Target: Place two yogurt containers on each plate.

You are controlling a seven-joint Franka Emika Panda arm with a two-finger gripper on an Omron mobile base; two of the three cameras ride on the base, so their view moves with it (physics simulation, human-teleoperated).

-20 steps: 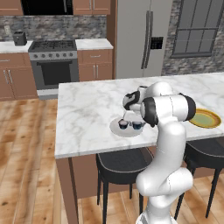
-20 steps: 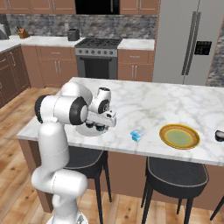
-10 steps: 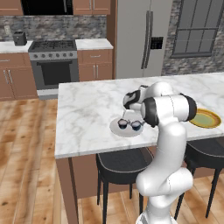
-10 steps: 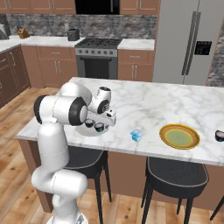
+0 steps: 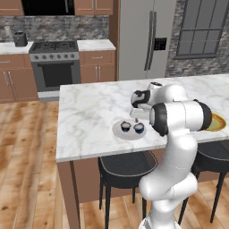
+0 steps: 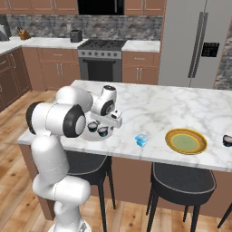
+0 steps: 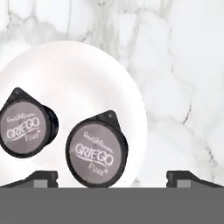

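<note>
Gripper [image 7: 111,179] fingers spread wide, nothing held, just above white plate [image 5: 117,130] nr worktop's front edge w/ two dark yogurt cups [image 7: 96,149] on it – lift straight up, don't nudge them – then go for blue cup [image 6: 142,140].

Both dark yogurt containers [image 7: 97,150] [image 7: 25,129] have lids reading "GRIEGO Plus".

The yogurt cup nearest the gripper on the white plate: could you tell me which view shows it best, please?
The hand view: the yogurt cup is large there, its lid lettering readable, on the white plate. The left base view shows it small beside a second cup; in the right base view it is also small, just below the gripper.
</note>
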